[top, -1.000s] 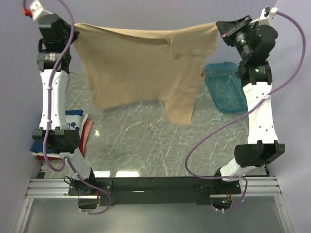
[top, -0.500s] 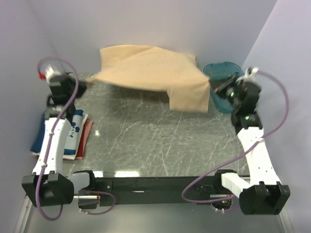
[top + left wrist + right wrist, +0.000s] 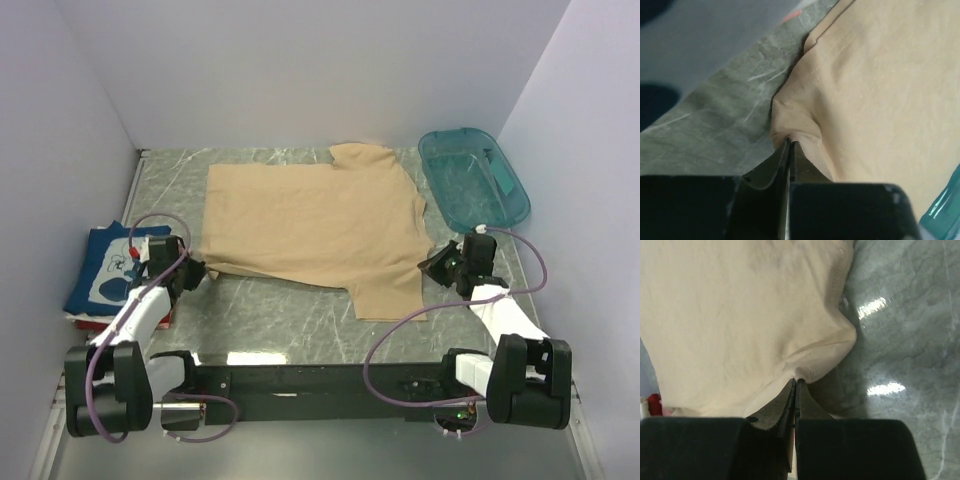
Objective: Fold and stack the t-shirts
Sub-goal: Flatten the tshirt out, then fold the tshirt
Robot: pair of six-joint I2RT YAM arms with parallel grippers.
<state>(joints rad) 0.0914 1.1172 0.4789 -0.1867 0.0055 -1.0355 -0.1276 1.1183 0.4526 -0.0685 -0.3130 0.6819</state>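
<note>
While the tan t-shirt [image 3: 310, 220] lies spread flat on the table [image 3: 300, 315], I've got it at two points. Left gripper [image 3: 789, 145] is pressed together on its near-left corner, cloth bunched at the tips. Right gripper [image 3: 795, 382] is pinching a fold at its near-right edge. Navy t-shirt [image 3: 105, 270] sits folded at the table's left side, beside my left arm. Teal tub [image 3: 455, 190] is far right.
</note>
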